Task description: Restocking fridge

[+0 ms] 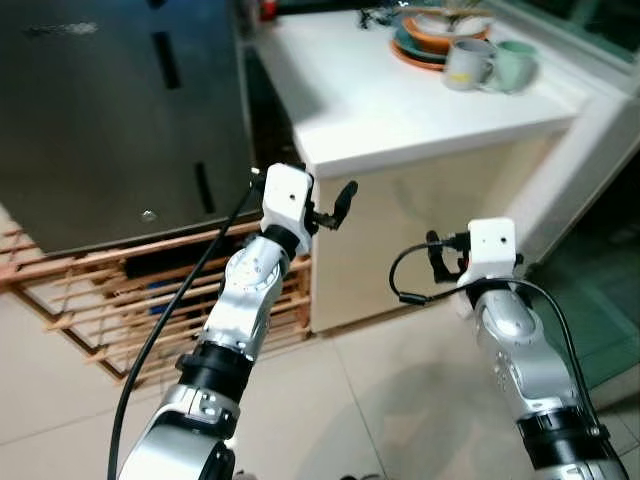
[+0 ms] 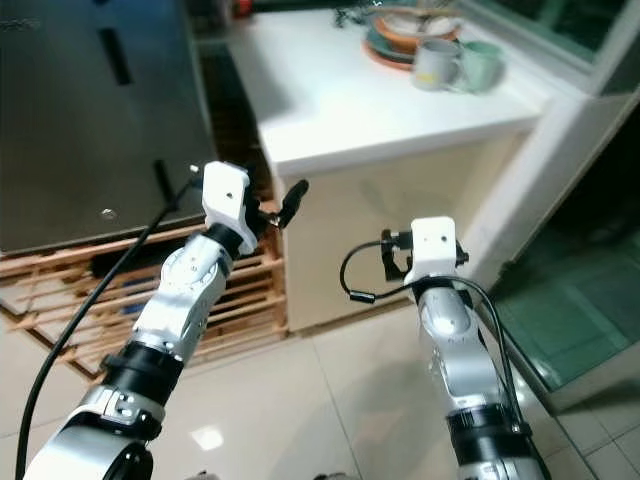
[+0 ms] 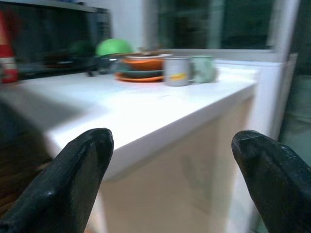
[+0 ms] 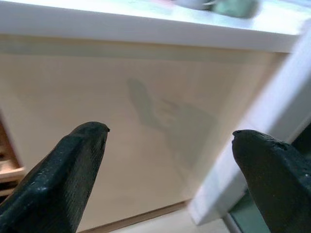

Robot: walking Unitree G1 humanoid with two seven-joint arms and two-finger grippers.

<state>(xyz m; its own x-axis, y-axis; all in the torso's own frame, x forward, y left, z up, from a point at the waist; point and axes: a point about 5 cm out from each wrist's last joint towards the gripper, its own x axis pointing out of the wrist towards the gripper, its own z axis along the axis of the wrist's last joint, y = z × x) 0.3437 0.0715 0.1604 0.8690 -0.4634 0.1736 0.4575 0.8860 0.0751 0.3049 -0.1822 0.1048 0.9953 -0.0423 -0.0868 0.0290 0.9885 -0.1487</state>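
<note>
The left gripper (image 3: 170, 179) is held with its two black fingers spread wide apart and nothing between them, raised level with the edge of the white counter (image 1: 400, 110) and aimed across its top. The right gripper (image 4: 170, 179) is likewise spread and empty, kept lower and pointed at the pale cabinet front (image 1: 420, 230) beneath the counter. Both arms appear to be carried forward in a ready posture rather than reaching, which suggests an approach is being made and no grasp has begun.

Toward the far side of the counter, a stack of orange and teal plates (image 1: 430, 42) is set, with a grey mug (image 1: 468, 63) and a pale green mug (image 1: 515, 64) just beside it. A yellow mark is seen on the grey mug in the left wrist view, but no writing can be read there or elsewhere.

The fridge (image 1: 120, 110), a dark steel-faced unit with its door shut, stands to the left of the counter, raised on a wooden slatted rack (image 1: 120, 300). No item for restocking can be identified with certainty.
</note>
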